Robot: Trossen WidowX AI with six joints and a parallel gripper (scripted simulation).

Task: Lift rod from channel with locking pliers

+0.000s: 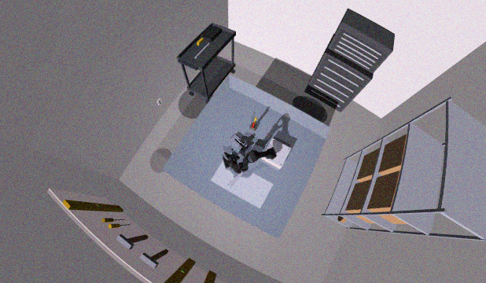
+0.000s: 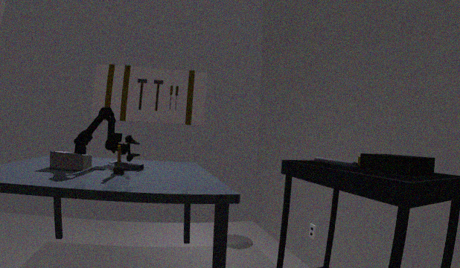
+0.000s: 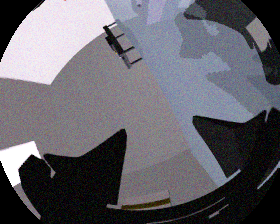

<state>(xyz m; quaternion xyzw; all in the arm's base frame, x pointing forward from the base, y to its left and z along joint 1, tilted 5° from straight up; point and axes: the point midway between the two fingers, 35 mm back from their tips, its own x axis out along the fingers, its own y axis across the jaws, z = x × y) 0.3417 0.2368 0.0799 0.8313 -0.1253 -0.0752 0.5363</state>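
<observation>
The locking pliers [image 1: 253,123] [image 2: 119,150], with red and yellow handles, stand upright in their holster [image 2: 120,170] on the blue-grey table [image 1: 196,149] [image 2: 170,179]. My gripper [image 1: 230,162] [image 2: 133,149] [image 3: 160,125] is open wide and empty. In the top view it hangs over the table's middle, apart from the pliers. In the side view it sits level with their handles. The wrist view shows my two dark fingers with floor and table edge between them. A thin grey strip [image 1: 263,112] [image 2: 109,179] lies beside the holster. I cannot make out the rod or its channel.
A white mat [image 1: 247,189] lies on the table below the gripper. A pale box [image 2: 70,160] stands by the arm's base. A black cart [image 1: 205,47] [image 2: 364,175] [image 3: 122,45], a tool chest [image 1: 351,59], a shelf unit [image 1: 408,173] and a tool board [image 2: 152,93] stand around the table.
</observation>
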